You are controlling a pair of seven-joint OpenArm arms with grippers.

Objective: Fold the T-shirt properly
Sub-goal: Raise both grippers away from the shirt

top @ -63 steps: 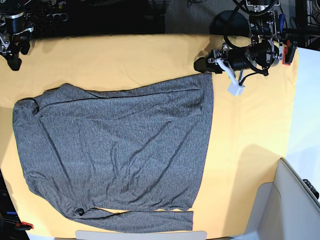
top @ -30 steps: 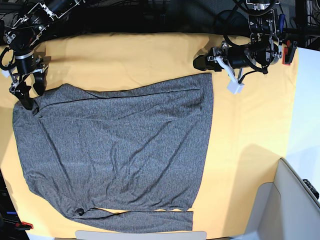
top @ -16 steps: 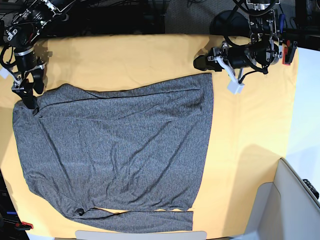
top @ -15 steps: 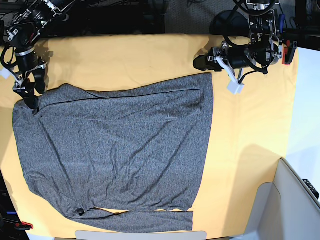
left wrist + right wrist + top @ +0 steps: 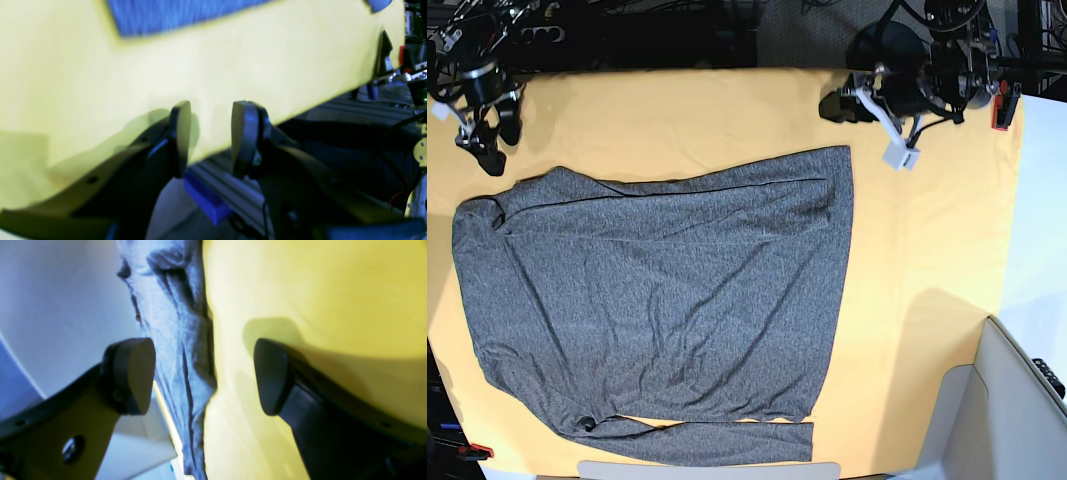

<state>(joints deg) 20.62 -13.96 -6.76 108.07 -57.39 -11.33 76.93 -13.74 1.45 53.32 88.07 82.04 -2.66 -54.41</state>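
- T-shirt lies spread flat on the yellow surface, unfolded, a sleeve along the near edge.
- My right hand hangs wide open and empty, just off the shoulder corner.
- My left hand hangs part open and empty, near the hem corner.
- Risk, I judge: pinching the cloth under the shirt, or only one layer, skewing the fold.
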